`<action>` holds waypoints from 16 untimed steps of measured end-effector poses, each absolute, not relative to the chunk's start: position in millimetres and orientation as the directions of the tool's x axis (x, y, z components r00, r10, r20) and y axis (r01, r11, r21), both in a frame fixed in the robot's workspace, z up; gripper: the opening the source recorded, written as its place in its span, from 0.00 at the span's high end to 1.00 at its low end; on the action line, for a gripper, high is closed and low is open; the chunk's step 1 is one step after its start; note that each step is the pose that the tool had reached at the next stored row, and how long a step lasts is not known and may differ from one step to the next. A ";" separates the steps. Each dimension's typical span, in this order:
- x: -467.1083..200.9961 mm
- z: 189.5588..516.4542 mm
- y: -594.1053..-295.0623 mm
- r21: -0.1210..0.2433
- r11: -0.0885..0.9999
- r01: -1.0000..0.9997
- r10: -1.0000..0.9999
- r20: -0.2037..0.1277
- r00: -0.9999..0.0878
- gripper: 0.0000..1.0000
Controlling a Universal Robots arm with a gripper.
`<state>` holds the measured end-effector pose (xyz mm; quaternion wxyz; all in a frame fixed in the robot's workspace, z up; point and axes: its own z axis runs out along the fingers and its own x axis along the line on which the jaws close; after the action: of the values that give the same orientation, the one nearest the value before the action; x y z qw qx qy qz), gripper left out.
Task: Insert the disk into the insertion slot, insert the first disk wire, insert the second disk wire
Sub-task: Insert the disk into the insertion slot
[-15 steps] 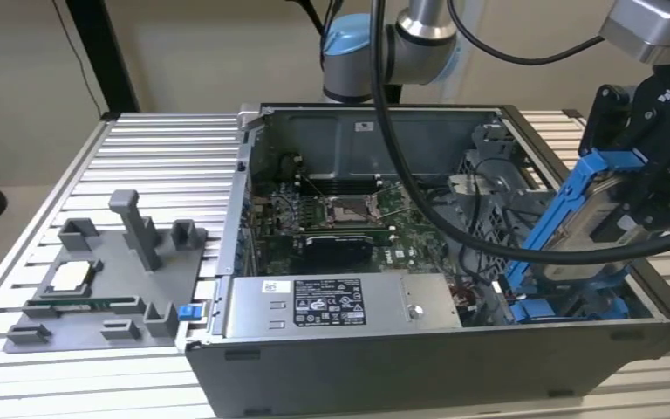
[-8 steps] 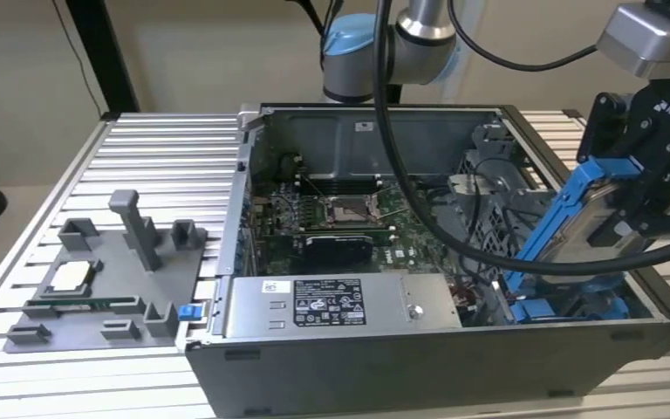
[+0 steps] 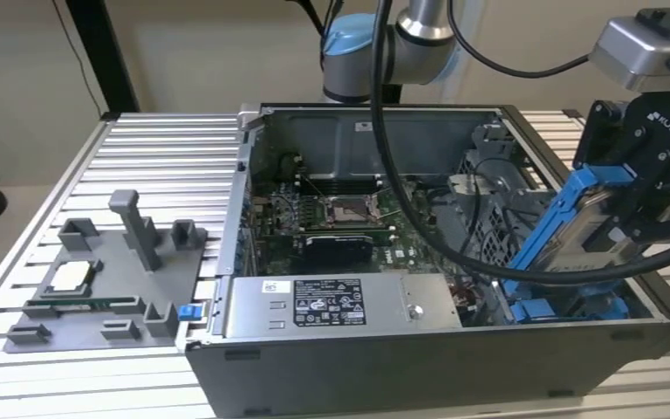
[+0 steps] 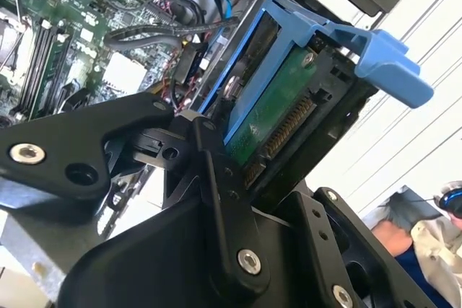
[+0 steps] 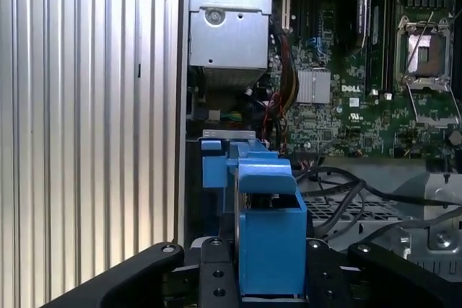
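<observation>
My gripper (image 3: pixel 641 188) is shut on the disk (image 3: pixel 588 216), a silver drive in a bright blue carrier frame. It holds the disk tilted on edge above the exterior view's right side of the open computer case. The disk's lower end reaches down toward the insertion slot (image 3: pixel 568 310), a grey bay with blue tabs near the case's front corner. In the second wrist view the disk (image 4: pixel 283 102) shows its green circuit board and connector between the black fingers (image 4: pixel 216 178). In the first wrist view the blue carrier (image 5: pixel 267 225) stands edge-on in my gripper (image 5: pixel 267 283).
A grey power-supply box (image 3: pixel 335 305) lies along the case's front. The motherboard (image 3: pixel 335 218) and loose cables (image 3: pixel 481 188) fill the case interior. A grey fixture (image 3: pixel 102 279) with small parts sits on the slatted table (image 3: pixel 160 157). A person's sleeve (image 4: pixel 429 239) shows beyond the case.
</observation>
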<state>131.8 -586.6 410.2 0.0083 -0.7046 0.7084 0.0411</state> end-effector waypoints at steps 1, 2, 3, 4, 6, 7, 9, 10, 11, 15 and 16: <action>131.8 409.4 -586.6 0.047 0.005 -0.999 -0.997 -0.070 -0.008 1.00; 131.8 408.7 -586.7 0.047 0.006 -0.999 -0.997 -0.071 -0.009 1.00; 131.8 407.8 -586.7 0.047 0.006 -0.999 -0.997 -0.073 -0.010 1.00; 131.8 406.8 -586.6 0.047 0.006 -0.999 -0.997 -0.074 -0.010 1.00; 131.8 405.2 -586.6 0.047 0.007 -0.999 -0.997 -0.076 -0.010 1.00; 131.8 404.2 -586.6 0.046 0.007 -0.999 -0.997 -0.078 -0.010 1.00; 131.8 402.5 -586.7 0.047 0.007 -0.999 -0.997 -0.080 -0.010 1.00; 131.8 401.6 -586.7 0.047 0.007 -0.999 -0.997 -0.082 -0.011 1.00; 131.7 400.4 -586.7 0.047 0.007 -0.999 -0.996 -0.084 -0.011 1.00; 131.8 395.0 -586.7 0.047 0.007 -0.999 -0.996 -0.090 -0.011 1.00; 131.8 393.3 -586.7 0.047 0.007 -0.999 -0.996 -0.091 -0.011 1.00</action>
<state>131.8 -586.7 393.3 0.0159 -0.7030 0.7093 0.0487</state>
